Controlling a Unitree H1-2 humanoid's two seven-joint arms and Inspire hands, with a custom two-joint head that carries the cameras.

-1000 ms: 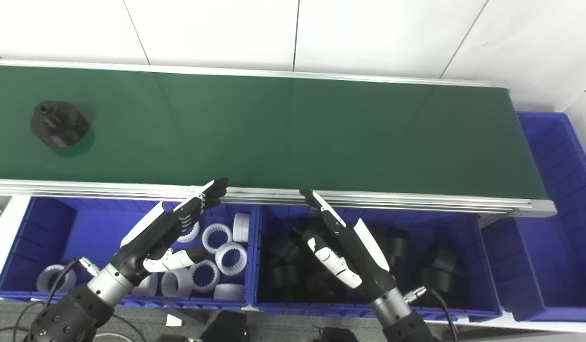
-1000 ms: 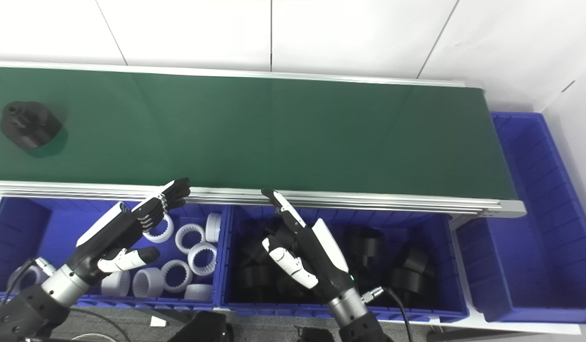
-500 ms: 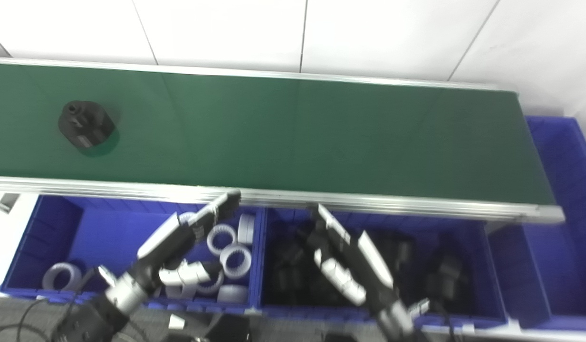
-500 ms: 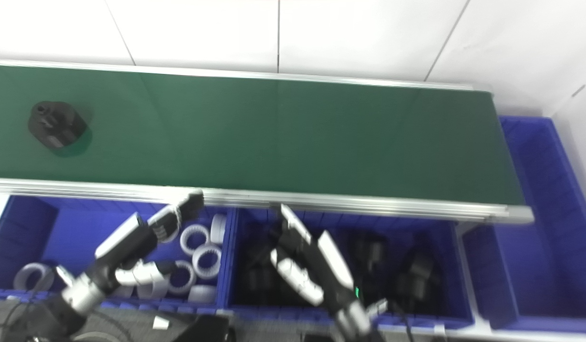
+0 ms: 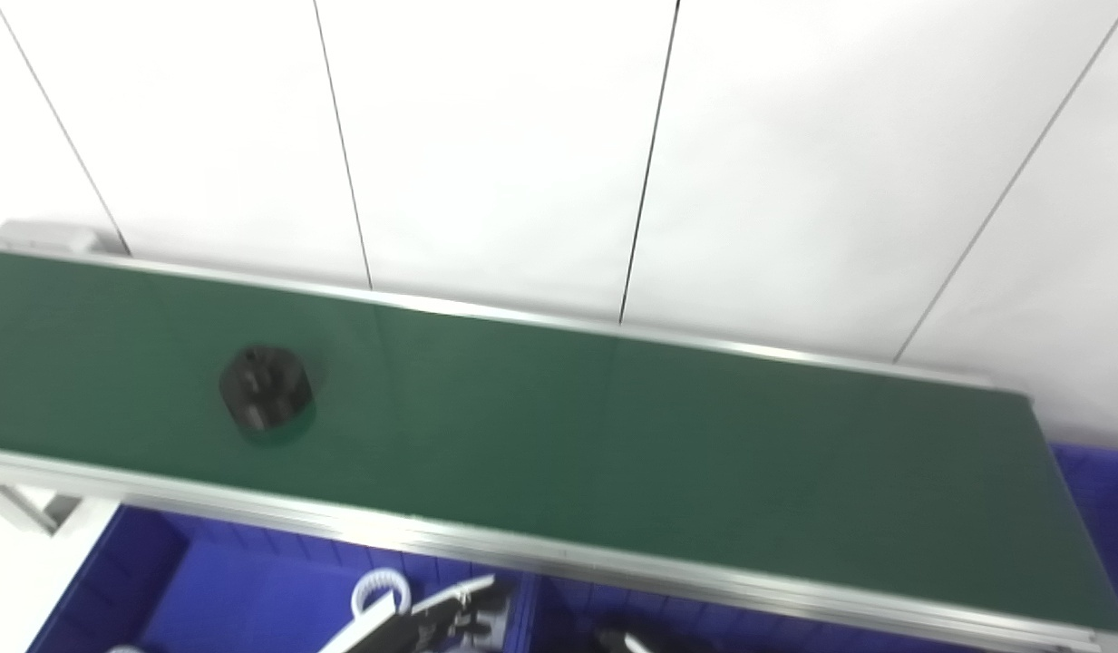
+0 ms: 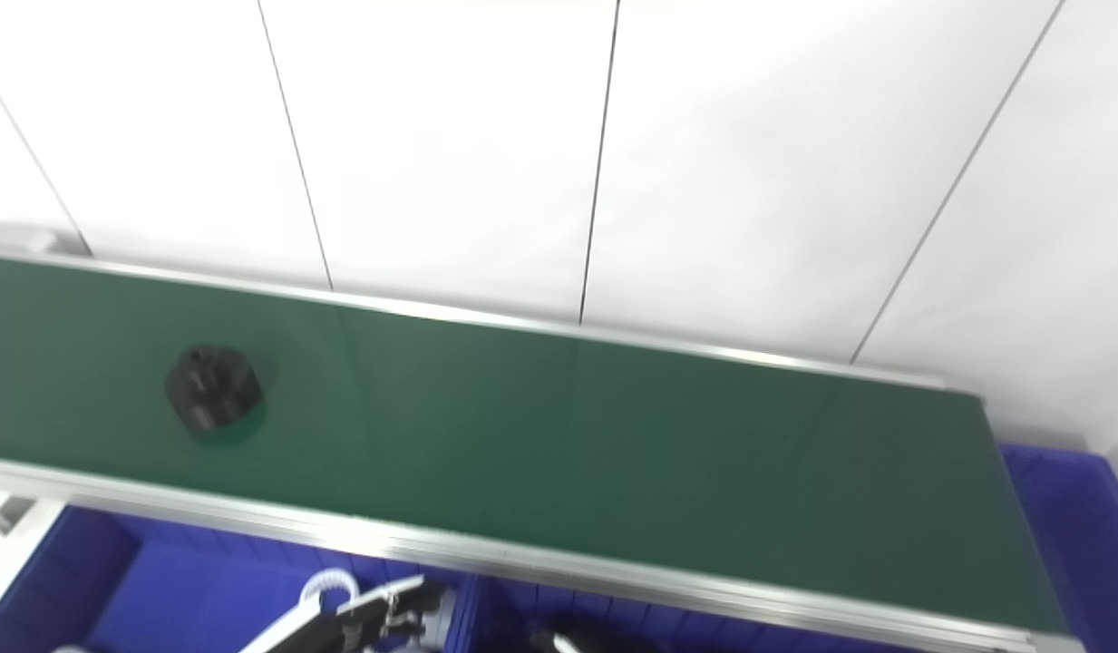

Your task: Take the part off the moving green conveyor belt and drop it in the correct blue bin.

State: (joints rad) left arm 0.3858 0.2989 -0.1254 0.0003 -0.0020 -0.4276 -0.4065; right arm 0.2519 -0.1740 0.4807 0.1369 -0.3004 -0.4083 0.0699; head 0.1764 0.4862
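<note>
— Running across the frame: a long dark-green conveyor belt (image 5: 613, 426) with silver aluminium side rails, set against a white panelled wall (image 5: 504, 154) with thin dark seams. Report the part.

— One black, round, blocky plastic part (image 5: 266, 388) sits on the belt toward its left end, well apart from my hands.

— Containers?

— Below the near rail, a blue plastic bin (image 5: 214, 589) shows one white toothed ring (image 5: 380, 588) at its right side. A second blue bin corner (image 6: 1057, 508) shows past the belt's right end.

— Hands?

— Only my left hand (image 6: 377, 615) fingertips show at the bottom edge, over the bin; whether they are apart or together, I cannot tell. My right hand (image 5: 627, 640) is a sliver; same verdict.
</note>
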